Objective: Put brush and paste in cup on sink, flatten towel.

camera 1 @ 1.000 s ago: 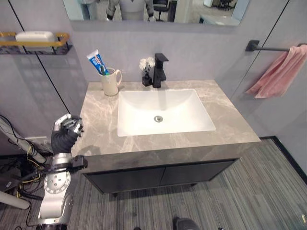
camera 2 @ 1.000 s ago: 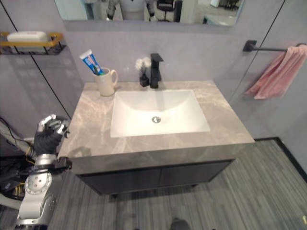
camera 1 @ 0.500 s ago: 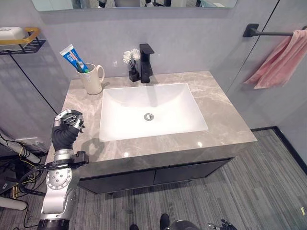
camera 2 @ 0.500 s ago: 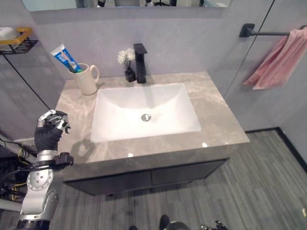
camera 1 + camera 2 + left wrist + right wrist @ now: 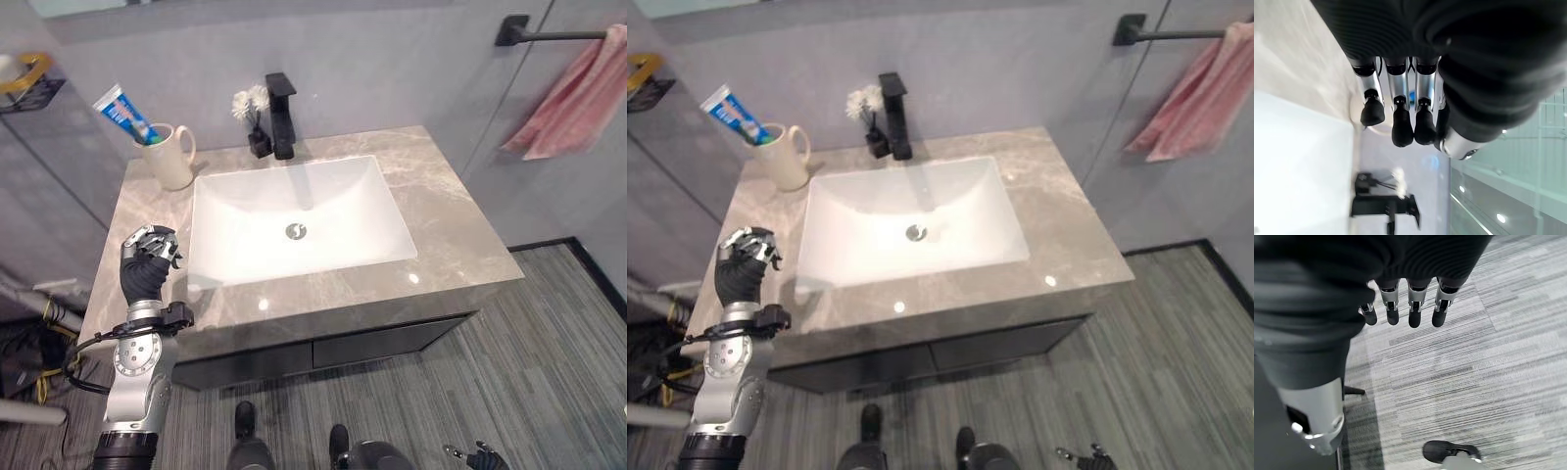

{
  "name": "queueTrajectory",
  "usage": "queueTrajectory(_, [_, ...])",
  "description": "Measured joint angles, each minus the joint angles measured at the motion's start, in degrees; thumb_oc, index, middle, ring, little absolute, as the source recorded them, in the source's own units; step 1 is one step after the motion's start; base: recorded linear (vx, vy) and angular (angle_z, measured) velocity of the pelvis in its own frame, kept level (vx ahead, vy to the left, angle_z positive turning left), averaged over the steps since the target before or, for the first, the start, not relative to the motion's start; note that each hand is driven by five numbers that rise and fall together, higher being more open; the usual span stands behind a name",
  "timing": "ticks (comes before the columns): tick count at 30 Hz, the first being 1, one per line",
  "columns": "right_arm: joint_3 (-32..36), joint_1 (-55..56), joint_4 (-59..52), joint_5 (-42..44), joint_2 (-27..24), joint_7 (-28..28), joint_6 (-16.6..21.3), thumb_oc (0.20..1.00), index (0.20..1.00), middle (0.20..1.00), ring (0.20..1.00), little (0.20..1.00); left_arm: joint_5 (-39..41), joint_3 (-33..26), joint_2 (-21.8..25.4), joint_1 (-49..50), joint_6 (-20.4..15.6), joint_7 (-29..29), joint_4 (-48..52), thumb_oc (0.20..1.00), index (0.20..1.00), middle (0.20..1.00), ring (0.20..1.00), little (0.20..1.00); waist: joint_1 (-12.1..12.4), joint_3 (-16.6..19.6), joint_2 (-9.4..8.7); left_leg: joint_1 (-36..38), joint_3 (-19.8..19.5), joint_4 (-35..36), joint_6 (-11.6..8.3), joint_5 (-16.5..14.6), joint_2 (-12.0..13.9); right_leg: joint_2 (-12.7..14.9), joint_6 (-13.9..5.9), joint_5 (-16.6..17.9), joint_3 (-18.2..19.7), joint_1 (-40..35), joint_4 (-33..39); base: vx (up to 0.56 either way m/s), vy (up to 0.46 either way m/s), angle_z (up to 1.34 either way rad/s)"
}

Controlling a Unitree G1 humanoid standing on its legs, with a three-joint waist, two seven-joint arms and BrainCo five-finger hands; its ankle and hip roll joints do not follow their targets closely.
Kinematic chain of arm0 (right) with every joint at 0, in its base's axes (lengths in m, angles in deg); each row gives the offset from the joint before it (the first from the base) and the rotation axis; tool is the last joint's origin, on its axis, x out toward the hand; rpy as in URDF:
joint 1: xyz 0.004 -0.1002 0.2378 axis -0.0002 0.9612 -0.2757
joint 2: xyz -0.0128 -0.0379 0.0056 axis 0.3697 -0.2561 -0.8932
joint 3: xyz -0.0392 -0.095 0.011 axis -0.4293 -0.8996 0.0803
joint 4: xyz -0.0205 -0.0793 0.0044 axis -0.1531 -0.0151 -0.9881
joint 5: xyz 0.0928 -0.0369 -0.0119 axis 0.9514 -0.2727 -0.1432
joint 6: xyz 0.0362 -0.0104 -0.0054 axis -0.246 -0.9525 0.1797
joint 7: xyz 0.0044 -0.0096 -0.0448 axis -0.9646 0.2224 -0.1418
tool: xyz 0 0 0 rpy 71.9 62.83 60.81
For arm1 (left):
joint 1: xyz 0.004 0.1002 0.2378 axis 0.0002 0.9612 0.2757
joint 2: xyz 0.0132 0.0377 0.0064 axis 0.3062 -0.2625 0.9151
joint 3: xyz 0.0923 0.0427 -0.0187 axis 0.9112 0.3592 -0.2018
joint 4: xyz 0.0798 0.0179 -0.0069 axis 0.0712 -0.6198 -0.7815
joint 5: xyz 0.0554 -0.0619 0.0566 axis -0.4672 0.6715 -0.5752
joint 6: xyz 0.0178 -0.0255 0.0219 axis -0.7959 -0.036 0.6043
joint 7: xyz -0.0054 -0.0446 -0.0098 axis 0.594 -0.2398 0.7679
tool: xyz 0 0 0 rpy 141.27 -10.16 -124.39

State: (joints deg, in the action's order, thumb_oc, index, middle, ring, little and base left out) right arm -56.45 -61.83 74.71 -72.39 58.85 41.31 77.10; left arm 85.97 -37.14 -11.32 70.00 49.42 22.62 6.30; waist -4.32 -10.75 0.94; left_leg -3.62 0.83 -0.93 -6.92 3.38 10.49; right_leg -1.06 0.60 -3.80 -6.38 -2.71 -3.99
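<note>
Robot hand on your right (image 5: 1400, 308) is hanging nearest you, low over the grey striped floor (image 5: 1488, 382); its fingers are hanging open and gripping nothing. Your left robot hand (image 5: 147, 259) is hovering upright over the near-left corner of the counter (image 5: 451, 235), fingers bending into a loose fist that is holding nothing.

You are looking at one counter with one white basin (image 5: 294, 215) sinking into its middle. Bare stone is running along the front edge and widening on the right side, so room is lying open there; the left strip between basin and edge is about as wide.

At the back edge, one black faucet (image 5: 281, 113) is standing behind the basin with one small dark vase of white flowers (image 5: 250, 122) just beside it. One cream cup (image 5: 171, 157) is sitting at the back-left corner, and one blue paste tube (image 5: 122, 110) is leaning out of it. Something teal is showing at the rim; you cannot tell whether it is the brush.

Farthest right, one pink towel (image 5: 573, 98) is hanging bunched from one black bar (image 5: 544, 34), well apart from the counter.

Your left wrist view is catching the faucet (image 5: 1383, 205) past the fingertips (image 5: 1403, 129), while the head views are giving the towel.
</note>
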Motion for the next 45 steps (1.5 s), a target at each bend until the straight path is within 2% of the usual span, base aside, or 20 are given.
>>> queueTrajectory(1, [0.04, 0.6, 0.02, 0.02, -0.77, 0.02, -0.01, 1.0, 1.0, 1.0, 1.0, 1.0, 0.0, 0.56, -0.01, -0.27, -0.04, -0.02, 0.03, 0.2, 0.2, 0.2, 0.2, 0.2, -0.31, 0.65, 1.67, 0.82, -0.02, 0.08, 0.94, 0.66, -0.52, -0.39, -0.61, -0.33, 0.37, -0.32, -0.5, 0.26, 0.287, -0.26])
queueTrajectory(2, [0.2, 0.67, 0.54, 0.07, -0.37, 0.12, -0.06, 1.0, 1.0, 1.0, 1.0, 1.0, -0.03, 0.84, 0.59, -0.51, -0.03, 0.01, -0.17, 0.2, 0.2, 0.2, 0.2, 0.2, -0.47, 0.64, 1.39, 2.21, 0.78, 0.51, 0.8, 0.74, -1.63, 0.83, -1.45, -0.99, 1.31, -0.5, -0.79, 0.19, 0.218, -0.27])
queueTrajectory(3, [0.22, 0.66, 0.73, 0.07, -0.05, 0.11, -0.06, 1.0, 1.0, 1.0, 1.0, 1.0, 0.0, 0.82, 0.74, -0.44, 0.01, 0.0, -0.12, 0.2, 0.2, 0.2, 0.2, 0.2, -0.38, 0.81, 0.65, 3.3, 2.17, 0.97, 2.11, 0.51, -2.86, 2.15, -2.18, -1.58, 2.23, -0.58, -1.13, 0.13, 0.195, -0.34])
queueTrajectory(4, [0.14, 1.61, 0.9, 0.06, 0.37, 0.02, -0.09, 1.0, 1.0, 1.0, 1.0, 1.0, -0.01, 0.87, 0.71, -0.37, 0.01, -0.01, 0.01, 0.2, 0.2, 0.2, 0.2, 0.2, -0.39, 1.25, 0.46, 4.84, 3.82, 1.72, 3.24, -0.14, -5.25, 4.65, -4.17, -1.69, 3.35, -1.36, -1.97, 0.1, 0.159, -0.35])
queueTrajectory(5, [0.14, 2.04, 0.61, 0.04, 1.09, -0.09, -0.07, 1.0, 1.0, 1.0, 1.0, 1.0, -0.06, 0.71, 0.85, -0.41, -0.12, -0.04, 0.16, 0.2, 0.2, 0.2, 0.2, 0.2, -0.35, 1.62, -0.15, 5.33, 4.81, 1.66, 4.31, -0.9, -6.86, 6.21, -4.91, -2.09, 4.2, -1.05, -2.16, 0.13, 0.202, -0.33])
queueTrajectory(7, [-0.12, 2.08, 0.69, 0.0, 2.74, -0.12, -0.08, 1.0, 1.0, 1.0, 1.0, 1.0, -0.06, 0.28, 0.83, -0.26, -0.08, -0.13, 0.02, 0.2, 0.2, 0.2, 0.2, 0.2, 0.06, 2.04, -0.8, 5.67, 6.1, 1.67, 5.7, -1.91, -8.7, 8.17, -6.29, -2.31, 5.15, -1.19, -1.93, 0.08, 0.125, -0.24])
queueTrajectory(10, [-0.19, 2.11, 0.94, -0.04, 5.2, -0.29, -0.11, 1.0, 1.0, 1.0, 1.0, 1.0, -0.55, -0.85, 1.24, 0.15, 0.01, -0.47, 0.03, 0.2, 0.2, 0.2, 0.2, 0.2, 0.32, 2.53, -1.52, 5.89, 7.23, 2.45, 6.62, -2.45, -10.51, 10.0, -7.33, -1.77, 5.89, -0.94, -1.14, 0.06, 0.092, -0.13])
queueTrajectory(15, [-0.06, 2.18, 1.5, -0.05, 5.39, -0.31, -0.14, 1.0, 1.0, 1.0, 1.0, 1.0, -2.0, -1.46, 3.39, 1.85, 0.08, -0.65, 0.03, 0.2, 0.2, 0.2, 0.2, 0.2, 0.54, 3.48, -2.11, 6.69, 7.59, 3.57, 6.89, -2.59, -10.92, 10.31, -8.03, -1.45, 5.82, -1.5, -0.02, 0.05, 0.052, -0.04])
queueTrajectory(17, [-0.02, 2.28, 2.17, -0.06, 5.22, -0.3, -0.18, 1.0, 1.0, 1.0, 1.0, 1.0, -2.87, -1.37, 3.21, 3.69, 0.27, -0.66, 0.03, 0.2, 0.2, 0.2, 0.2, 0.2, 0.47, 4.67, -1.93, 7.27, 7.57, 4.14, 6.83, -2.45, -10.7, 9.99, -8.07, -1.46, 5.82, -2.23, 0.89, 0.07, 0.045, -0.04])
queueTrajectory(20, [1.45, 2.9, 3.6, -0.24, 3.37, -0.73, -0.36, 1.0, 1.0, 1.0, 1.0, 1.0, -5.59, -2.44, 5.43, 9.29, 1.16, -0.51, -0.77, 0.2, 0.2, 0.2, 0.2, 0.2, 0.6, 6.43, -1.46, 8.46, 7.74, 6.26, 6.44, -2.23, -10.3, 9.47, -8.2, -1.38, 5.73, -3.19, 2.56, 0.03, 0.032, -0.05])
queueTrajectory(22, [1.42, 3.79, 3.36, -0.48, 2.15, -0.97, -0.43, 1.0, 1.0, 1.0, 1.0, 1.0, -7.88, -4.15, 7.57, 11.74, 2.84, -0.5, -1.0, 0.2, 0.2, 0.2, 0.2, 0.2, 1.13, 6.64, -1.38, 7.61, 7.79, 6.25, 6.38, -2.5, -9.87, 9.19, -8.16, -1.15, 5.78, -2.43, 3.23, 0.0, 0.001, 0.02])
queueTrajectory(23, [1.52, 4.55, 3.41, -0.59, 1.96, -1.28, -0.74, 1.0, 1.0, 1.0, 1.0, 1.0, -9.57, -4.92, 9.26, 12.54, 3.76, 0.38, -0.99, 0.2, 0.2, 0.2, 0.2, 0.2, 2.47, 6.55, -1.89, 6.57, 7.55, 6.26, 6.06, -1.89, -9.62, 8.88, -7.97, -0.6, 5.68, -2.26, 3.73, 0.0, 0.0, 0.09])
queueTrajectory(24, [1.58, 4.65, 3.28, -0.6, 1.73, -1.3, -0.9, 1.0, 1.0, 1.0, 1.0, 1.0, -10.47, -5.44, 12.0, 13.06, 4.64, 0.67, -1.52, 0.2, 0.2, 0.2, 0.2, 0.2, 2.63, 6.12, -2.49, 5.93, 7.23, 6.27, 5.98, -1.86, -9.53, 8.76, -7.86, -0.21, 5.37, -2.28, 4.58, 0.0, -0.009, 0.35])
queueTrajectory(26, [1.6, 4.48, 3.36, -0.6, 1.81, -1.36, -1.22, 1.0, 1.0, 1.0, 1.0, 1.0, -13.11, -7.58, 14.01, 10.9, 5.94, 0.6, -4.83, 0.2, 0.2, 0.2, 0.2, 0.2, 2.7, 5.01, -4.61, 3.29, 5.62, 5.99, 5.71, -0.95, -9.41, 8.51, -7.72, 0.94, 3.82, -1.05, 6.33, 0.01, 0.005, 0.32])
queueTrajectory(29, [1.25, 4.36, 3.73, -0.62, 2.82, -2.21, -1.61, 1.0, 1.0, 1.0, 1.0, 1.0, -13.75, -7.13, 14.22, 6.18, 7.12, 1.8, -8.74, 0.2, 0.2, 0.2, 0.2, 0.2, 2.52, 4.4, -5.99, 2.4, 4.56, 6.0, 5.67, -0.87, -9.51, 8.5, -7.67, 1.06, 2.68, -0.85, 6.56, 0.03, 0.025, 0.17])
queueTrajectory(34, [0.48, 1.88, -0.36, -0.68, 2.98, -2.6, -1.7, 1.0, 1.0, 1.0, 1.0, 1.0, -16.26, -3.04, 14.27, -2.06, 8.67, 1.95, -10.48, 0.2, 0.2, 0.2, 0.2, 0.2, 1.65, 3.82, -5.57, 0.47, 5.55, 6.0, 5.79, -0.7, -9.51, 8.59, -7.72, 1.48, 3.7, 2.01, 6.04, -0.02, 0.027, -0.09])
queueTrajectory(41, [-1.28, 1.17, -1.19, -0.64, 3.03, -2.58, -1.65, 1.0, 1.0, 1.0, 1.0, 1.0, -17.99, -2.71, 16.28, -6.78, 8.74, 0.48, -11.45, 0.2, 0.2, 0.2, 0.2, 0.2, 0.3, 2.57, -6.49, -1.38, 7.44, 5.99, 5.85, -0.22, -8.98, 8.13, -7.67, 2.67, 5.47, 4.84, 6.02, 0.0, 0.01, -0.13])
queueTrajectory(45, [-1.3, 1.29, -1.23, -0.63, 2.99, -2.57, -1.66, 1.0, 1.0, 1.0, 1.0, 1.0, -18.08, -2.63, 16.69, -7.2, 8.73, 0.23, -11.59, 0.2, 0.2, 0.2, 0.2, 0.2, -0.26, 1.83, -6.1, -1.33, 8.05, 6.0, 5.85, -0.24, -8.86, 8.01, -7.6, 3.11, 6.02, 5.15, 6.16, 0.01, 0.007, -0.11])
